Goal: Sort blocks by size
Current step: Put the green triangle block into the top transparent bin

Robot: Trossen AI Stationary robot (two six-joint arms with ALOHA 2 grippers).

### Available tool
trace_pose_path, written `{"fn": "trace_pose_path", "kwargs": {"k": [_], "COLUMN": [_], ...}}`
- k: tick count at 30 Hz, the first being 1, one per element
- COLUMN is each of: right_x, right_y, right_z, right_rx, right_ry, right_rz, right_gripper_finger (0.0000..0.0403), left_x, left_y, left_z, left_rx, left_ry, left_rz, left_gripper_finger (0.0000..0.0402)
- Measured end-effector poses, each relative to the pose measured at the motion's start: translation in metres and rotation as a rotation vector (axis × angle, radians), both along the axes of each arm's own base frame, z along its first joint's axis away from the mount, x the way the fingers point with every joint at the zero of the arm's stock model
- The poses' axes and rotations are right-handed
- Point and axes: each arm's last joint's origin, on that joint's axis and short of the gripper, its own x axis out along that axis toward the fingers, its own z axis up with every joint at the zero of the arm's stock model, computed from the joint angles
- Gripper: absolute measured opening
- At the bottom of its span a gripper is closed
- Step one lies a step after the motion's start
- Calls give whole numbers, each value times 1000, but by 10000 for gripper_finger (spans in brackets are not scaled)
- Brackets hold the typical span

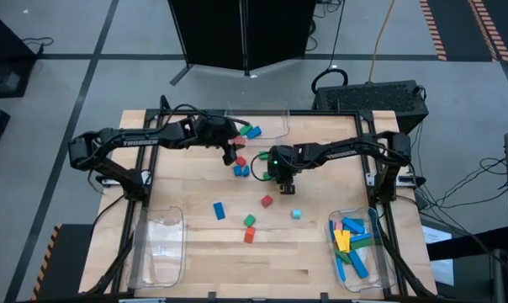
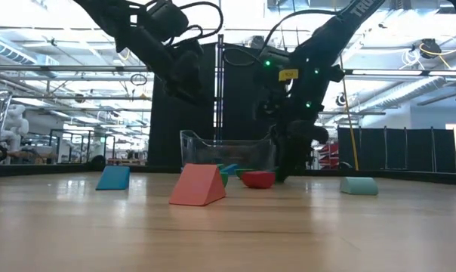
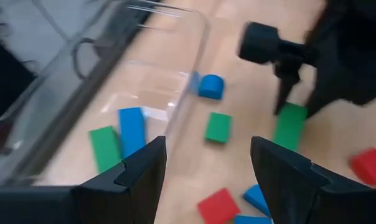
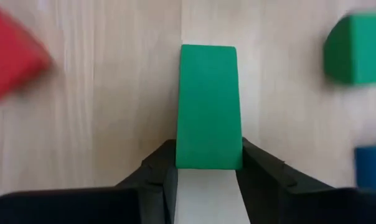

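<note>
High view: the green block under the right gripper (image 1: 285, 179) is partly hidden by the gripper body. Right wrist view: a red block (image 4: 10, 53) at the left edge and a blue block (image 4: 371, 167) at the lower right are cut off and blurred. Low view: the clear bin (image 2: 226, 151) at centre is partly masked by the blocks in front; the left gripper's fingertips are lost against the dark backdrop. Left wrist view: the red block (image 3: 371, 167) at the right edge is cropped.
</note>
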Motion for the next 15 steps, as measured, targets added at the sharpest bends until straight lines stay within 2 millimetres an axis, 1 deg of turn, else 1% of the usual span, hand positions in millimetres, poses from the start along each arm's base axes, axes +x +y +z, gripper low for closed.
{"fn": "trace_pose_path", "kwargs": {"k": [3,6,11,15], "right_x": [0,-3,-10,-14], "right_y": [0,1,1,-2], "right_z": [14,28,55,71], "right_rx": [-4,27,139,220], "right_ry": [-59,-102,-217,-301], "right_rz": [-5,8,58,71], "right_gripper_finger": [126,132,127,128], "left_x": [1,5,13,19], "left_y": [-3,-13,-39,-65], "left_z": [0,0,0,0], "left_rx": [19,91,237,333], "left_ry": [9,22,47,43], "left_rz": [-87,-206,-406,-566], "left_gripper_finger": [235,235,235,234]}}
